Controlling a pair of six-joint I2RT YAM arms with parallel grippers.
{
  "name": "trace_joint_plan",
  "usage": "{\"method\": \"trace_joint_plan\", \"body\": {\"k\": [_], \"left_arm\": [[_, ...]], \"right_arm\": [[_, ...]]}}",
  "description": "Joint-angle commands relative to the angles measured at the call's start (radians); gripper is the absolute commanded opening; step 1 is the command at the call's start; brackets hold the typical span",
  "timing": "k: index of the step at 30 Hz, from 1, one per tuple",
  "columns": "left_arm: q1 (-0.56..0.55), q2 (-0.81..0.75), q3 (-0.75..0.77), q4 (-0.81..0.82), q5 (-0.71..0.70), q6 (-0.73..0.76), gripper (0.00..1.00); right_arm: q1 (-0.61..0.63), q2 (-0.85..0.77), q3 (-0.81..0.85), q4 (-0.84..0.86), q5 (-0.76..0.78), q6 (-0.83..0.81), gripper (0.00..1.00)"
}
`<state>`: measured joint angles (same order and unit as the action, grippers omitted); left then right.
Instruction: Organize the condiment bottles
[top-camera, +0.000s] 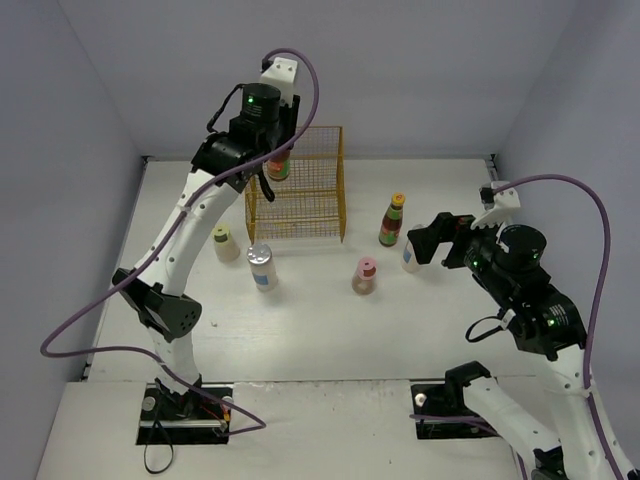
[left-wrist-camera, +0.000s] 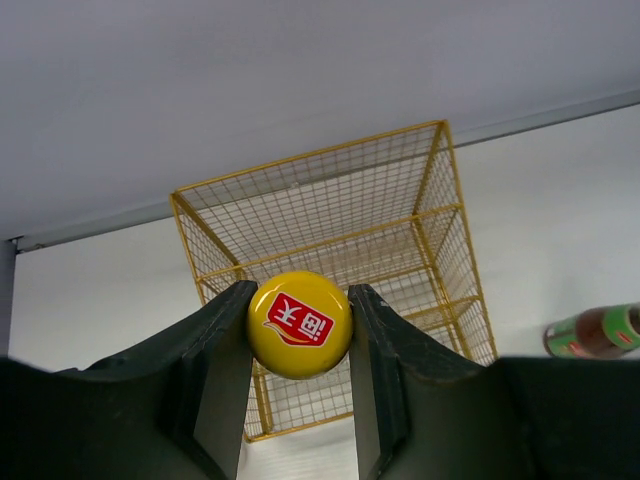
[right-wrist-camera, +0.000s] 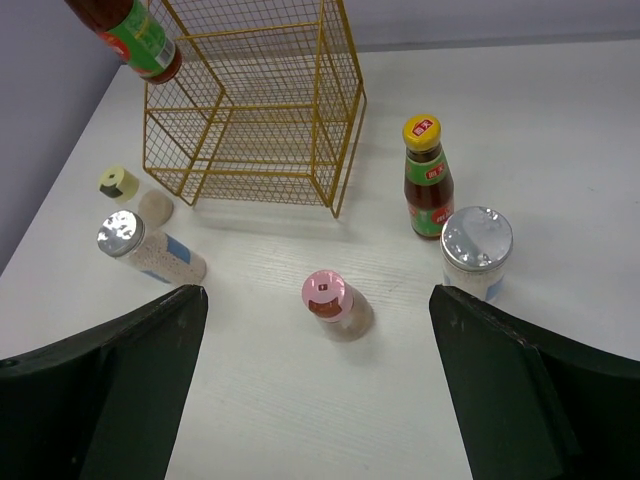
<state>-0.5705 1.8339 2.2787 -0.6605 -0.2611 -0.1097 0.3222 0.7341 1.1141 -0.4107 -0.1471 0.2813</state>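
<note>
Left wrist view: the left gripper has its fingers pressed against both sides of the yellow cap of the held dark bottle. The cap face carries a red mark. Beyond it stands the yellow wire rack.

Top view: the held bottle is off the table, at the rack's far-left top corner. Cannot tell whether it is inside the wire frame. The right wrist view shows it tilted.

The right gripper has its fingers spread wide and is holding nothing. It is raised on the right side, just beside the right silver-lidded jar.

5 bottles stand on the table:
- the second dark bottle, right of the rack and near the right jar
- the right jar, nearest the right gripper
- the pink-capped bottle, in front of the rack's right corner
- the left silver-lidded jar, in front of the rack's left corner
- the yellow-green-capped bottle, left of the rack and near the left jar

Surface: white and matte, with a faint grain in the right wrist view. A seam runs across it near the arm bases.

Room: plain pale grey-lilac walls close off 3 sides, with a dark joint line where the back wall meets the table. A purple cable loops off each arm.
</note>
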Motion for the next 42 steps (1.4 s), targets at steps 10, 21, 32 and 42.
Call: {"method": "trace_joint_plan", "body": {"k": [10, 21, 32, 42], "left_arm": [[0.07, -0.024, 0.085, 0.305, 0.066, 0.082, 0.0], [0.136, -0.013, 0.039, 0.407, 0.089, 0.068, 0.0], [0.158, 0.014, 0.01, 0.519, 0.111, 0.071, 0.0], [0.181, 0.054, 0.027, 0.547, 0.123, 0.064, 0.0]], "right_arm": [[0.003, 0.01, -0.005, 0.064, -0.025, -0.014, 1.0], [0.003, 0.01, -0.02, 0.062, -0.058, -0.016, 1.0], [0.005, 0.019, -0.04, 0.056, -0.088, -0.024, 1.0], [0.003, 0.039, -0.046, 0.056, -0.095, -0.034, 1.0]]}}
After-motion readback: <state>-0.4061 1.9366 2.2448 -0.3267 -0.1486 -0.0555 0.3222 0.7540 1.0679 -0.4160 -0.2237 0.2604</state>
